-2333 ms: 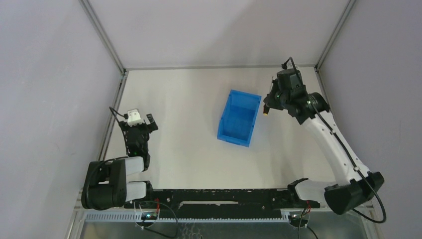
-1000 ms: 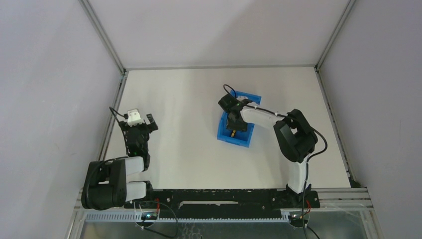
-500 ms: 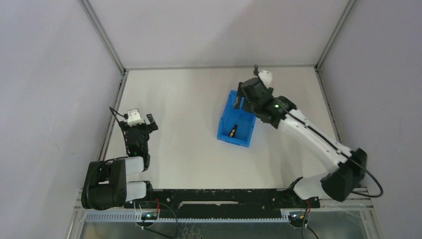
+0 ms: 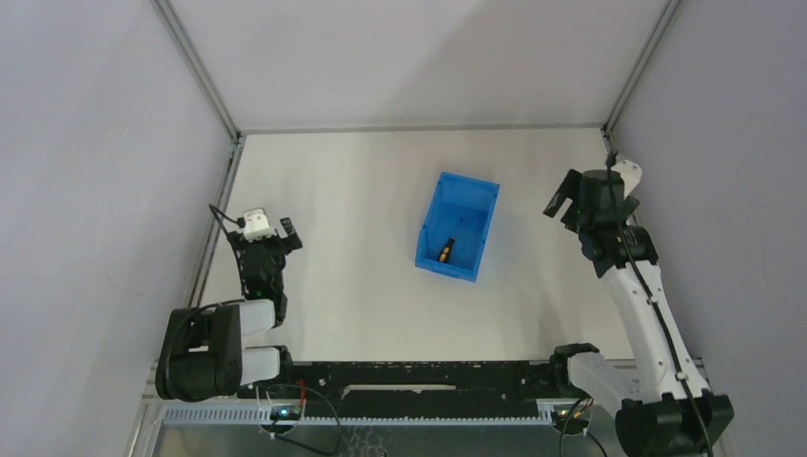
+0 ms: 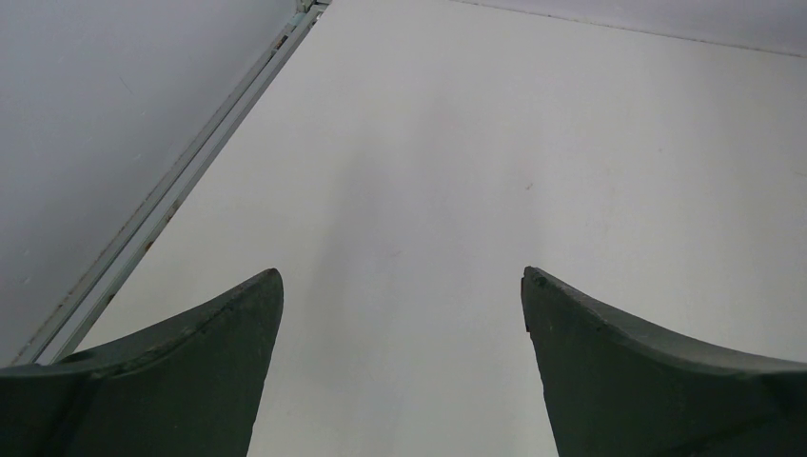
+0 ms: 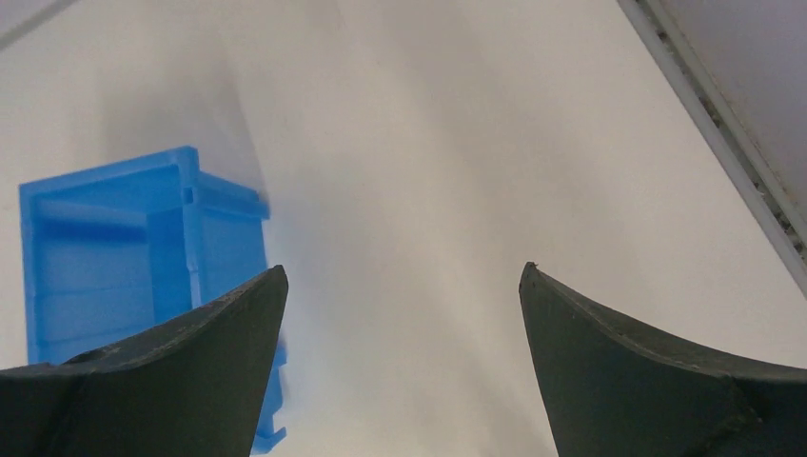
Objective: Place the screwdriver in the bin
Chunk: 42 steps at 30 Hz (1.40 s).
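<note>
The blue bin stands mid-table, and the small screwdriver with its black and yellow handle lies on the bin's floor. My right gripper hangs open and empty to the right of the bin, well apart from it. In the right wrist view the bin shows at the left, behind the left finger, and my right gripper has only bare table between its jaws. My left gripper rests at the left side, open; in its wrist view my left gripper holds nothing.
A metal frame rail runs along the table's left edge and another rail along the right, close to my right arm. Grey walls enclose the table on three sides. The black base bar lies at the near edge.
My right gripper let go of the screwdriver inside the bin, opened wide, and swung up and away to the right of the bin. The left arm stayed still.
</note>
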Each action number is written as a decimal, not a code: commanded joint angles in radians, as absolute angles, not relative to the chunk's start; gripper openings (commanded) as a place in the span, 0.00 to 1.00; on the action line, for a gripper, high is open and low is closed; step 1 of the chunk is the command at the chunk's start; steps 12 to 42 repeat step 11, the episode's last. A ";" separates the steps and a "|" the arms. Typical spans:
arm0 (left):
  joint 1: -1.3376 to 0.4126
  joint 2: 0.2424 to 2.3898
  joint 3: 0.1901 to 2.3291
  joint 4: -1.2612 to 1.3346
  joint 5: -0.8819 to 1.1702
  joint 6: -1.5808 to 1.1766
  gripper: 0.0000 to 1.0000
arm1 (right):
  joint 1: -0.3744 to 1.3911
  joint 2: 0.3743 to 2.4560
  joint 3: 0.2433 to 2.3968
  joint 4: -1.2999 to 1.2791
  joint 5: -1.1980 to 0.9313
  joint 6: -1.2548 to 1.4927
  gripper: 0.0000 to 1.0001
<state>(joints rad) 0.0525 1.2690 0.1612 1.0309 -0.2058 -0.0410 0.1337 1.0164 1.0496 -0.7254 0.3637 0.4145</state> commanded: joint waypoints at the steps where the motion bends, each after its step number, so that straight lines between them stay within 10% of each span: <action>1: 0.048 1.261 0.190 1.063 -0.208 -0.021 1.00 | 0.074 0.937 1.026 -0.656 0.268 0.365 1.00; 42: 0.048 1.261 0.190 1.064 -0.209 -0.021 1.00 | 0.072 0.831 0.894 -0.569 0.255 0.422 0.94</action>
